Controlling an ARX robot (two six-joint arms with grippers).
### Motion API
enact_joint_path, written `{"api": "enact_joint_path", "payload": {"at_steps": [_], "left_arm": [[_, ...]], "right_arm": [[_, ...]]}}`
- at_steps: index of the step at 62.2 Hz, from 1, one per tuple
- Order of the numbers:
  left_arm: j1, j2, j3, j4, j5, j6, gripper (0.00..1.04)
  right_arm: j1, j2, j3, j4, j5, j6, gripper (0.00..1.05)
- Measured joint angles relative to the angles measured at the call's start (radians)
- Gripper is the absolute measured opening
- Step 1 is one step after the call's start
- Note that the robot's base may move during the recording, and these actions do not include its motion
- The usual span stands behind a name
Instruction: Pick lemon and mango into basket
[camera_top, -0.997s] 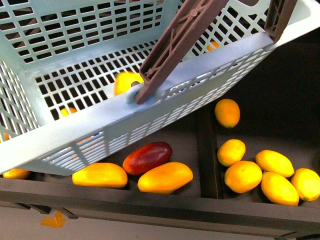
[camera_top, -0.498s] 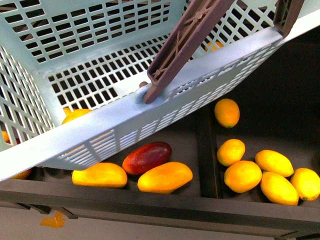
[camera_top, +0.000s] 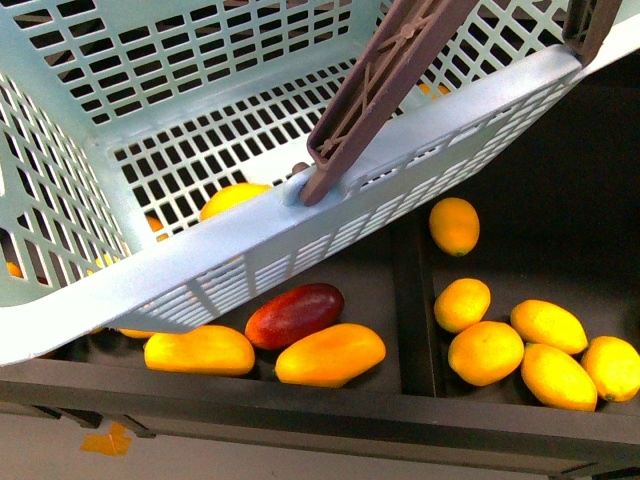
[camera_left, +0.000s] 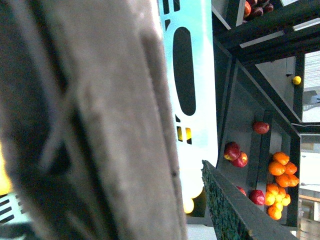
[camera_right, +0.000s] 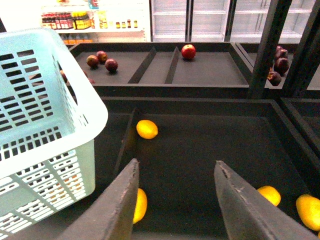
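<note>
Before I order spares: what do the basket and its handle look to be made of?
The basket looks like moulded plastic, pale turquoise with a slight sheen; its thin slotted walls and rounded rim suggest this. The handle looks like stiffer brown plastic, matte, with moulded ribs. That is likely, not certain.

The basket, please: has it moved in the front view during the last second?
Yes. The basket has shifted right: its handle hinge, earlier above the left half of the red mango, is now above its right half.

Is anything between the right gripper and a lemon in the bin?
Nothing visible. The open right gripper faces bare bin floor, the lemon lies free ahead, and the basket sits clear of that path.
</note>
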Motion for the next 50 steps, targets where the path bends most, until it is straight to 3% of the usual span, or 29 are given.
{"api": "enact_joint_path", "payload": {"at_steps": [14,18,50], "left_arm": [[0.0,0.0,0.0,0.0,-0.002,0.001,0.26],[0.0,0.0,0.0,0.0,-0.001,0.0,0.26],[-0.005,0.0,0.0,0.0,0.003,0.003,0.26]], "right_arm": [[0.0,0.0,0.0,0.0,0.0,0.0,0.9],[0.0,-0.001,0.0,0.0,0.0,0.0,0.98],[-0.003,0.0,-0.002,0.0,0.001,0.0,0.96]]}}
